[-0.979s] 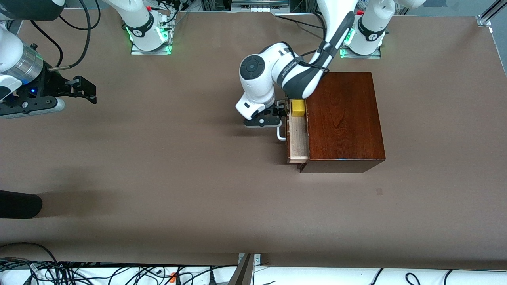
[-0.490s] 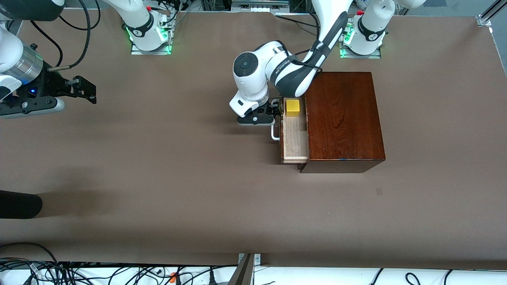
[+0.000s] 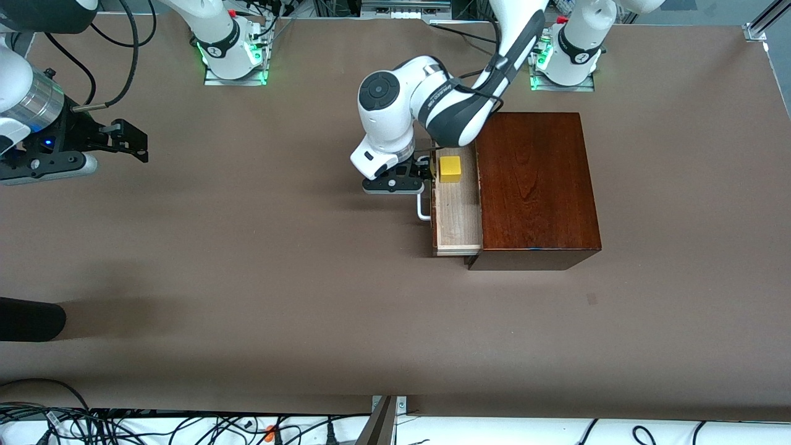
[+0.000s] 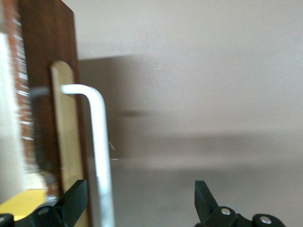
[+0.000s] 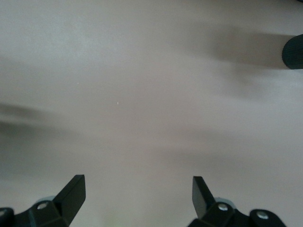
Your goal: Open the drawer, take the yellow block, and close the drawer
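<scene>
The dark reddish-brown wooden box (image 3: 534, 185) stands toward the left arm's end of the table. Its drawer (image 3: 457, 216) is pulled partly out toward the right arm's end and shows its pale wood interior. The yellow block (image 3: 450, 169) sits in the drawer at the end farther from the front camera; a corner of it shows in the left wrist view (image 4: 21, 204). My left gripper (image 3: 425, 171) is at the white handle (image 3: 422, 209). In the left wrist view (image 4: 140, 189) it is open, with the handle bar (image 4: 102, 156) between the fingers, close to one of them. My right gripper (image 3: 133, 139) waits open and empty over bare table (image 5: 137, 182).
A black rounded object (image 3: 31, 318) lies at the right arm's end near the front camera, also in the right wrist view (image 5: 293, 52). Cables run along the table edge nearest the front camera. Brown table surface lies between the arms.
The drawer has slid farther out toward the right arm's end, with my left gripper moving along at the handle. More of the drawer interior shows around the yellow block. The right arm stayed still.
</scene>
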`<state>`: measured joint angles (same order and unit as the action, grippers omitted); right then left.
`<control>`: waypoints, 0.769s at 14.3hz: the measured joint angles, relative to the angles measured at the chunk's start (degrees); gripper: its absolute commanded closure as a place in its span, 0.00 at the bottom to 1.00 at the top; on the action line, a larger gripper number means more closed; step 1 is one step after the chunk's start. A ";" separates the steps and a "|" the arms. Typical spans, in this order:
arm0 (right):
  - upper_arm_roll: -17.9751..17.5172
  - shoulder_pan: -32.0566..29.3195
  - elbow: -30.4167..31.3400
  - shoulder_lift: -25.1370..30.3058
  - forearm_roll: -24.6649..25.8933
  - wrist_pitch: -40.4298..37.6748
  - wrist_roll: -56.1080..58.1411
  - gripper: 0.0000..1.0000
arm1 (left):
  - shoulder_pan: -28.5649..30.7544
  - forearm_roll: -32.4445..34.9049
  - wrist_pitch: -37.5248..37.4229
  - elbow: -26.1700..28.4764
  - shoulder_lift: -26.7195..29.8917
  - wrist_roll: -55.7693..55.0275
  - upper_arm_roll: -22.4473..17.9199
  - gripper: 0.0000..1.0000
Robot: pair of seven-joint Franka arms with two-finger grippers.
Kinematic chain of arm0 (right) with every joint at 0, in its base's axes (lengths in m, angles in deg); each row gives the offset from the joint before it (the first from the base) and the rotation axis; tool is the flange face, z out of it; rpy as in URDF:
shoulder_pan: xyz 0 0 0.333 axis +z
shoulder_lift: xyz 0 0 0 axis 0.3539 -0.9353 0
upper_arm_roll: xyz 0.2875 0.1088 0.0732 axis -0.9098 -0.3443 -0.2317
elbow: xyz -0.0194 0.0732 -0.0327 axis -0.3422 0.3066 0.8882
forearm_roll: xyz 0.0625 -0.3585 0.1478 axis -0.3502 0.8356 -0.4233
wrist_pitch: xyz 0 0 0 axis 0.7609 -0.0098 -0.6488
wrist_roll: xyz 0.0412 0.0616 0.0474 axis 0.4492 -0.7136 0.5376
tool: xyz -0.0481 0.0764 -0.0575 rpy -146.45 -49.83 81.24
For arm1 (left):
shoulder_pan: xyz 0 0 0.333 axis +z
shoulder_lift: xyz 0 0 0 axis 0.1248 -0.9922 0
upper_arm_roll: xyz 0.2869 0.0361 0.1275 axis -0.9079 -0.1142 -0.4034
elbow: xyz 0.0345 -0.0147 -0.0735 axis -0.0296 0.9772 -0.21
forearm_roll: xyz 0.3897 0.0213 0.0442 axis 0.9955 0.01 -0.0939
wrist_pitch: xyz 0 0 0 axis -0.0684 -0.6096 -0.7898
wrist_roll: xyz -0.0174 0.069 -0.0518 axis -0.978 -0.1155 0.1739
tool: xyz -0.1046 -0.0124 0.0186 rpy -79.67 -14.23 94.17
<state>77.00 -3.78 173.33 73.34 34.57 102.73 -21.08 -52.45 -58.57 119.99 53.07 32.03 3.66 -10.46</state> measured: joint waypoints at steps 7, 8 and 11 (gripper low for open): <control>0.04 -0.08 0.00 -0.02 0.00 -0.03 0.00 0.00 | 9.95 -0.12 -23.02 -6.77 12.06 21.12 -0.42 0.00; 0.06 -0.09 0.00 -0.02 0.00 -0.03 0.00 0.00 | 12.23 -0.12 -25.88 -8.23 13.09 23.69 -0.42 0.00; 0.00 -0.06 -0.03 -0.01 0.00 -0.03 0.00 0.00 | 20.42 -0.17 -30.31 -10.99 14.87 29.03 -0.46 0.00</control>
<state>77.00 -3.84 173.31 73.33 34.57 102.71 -21.08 -32.02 -58.74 89.68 42.09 46.90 32.69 -10.92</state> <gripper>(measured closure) 0.000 0.000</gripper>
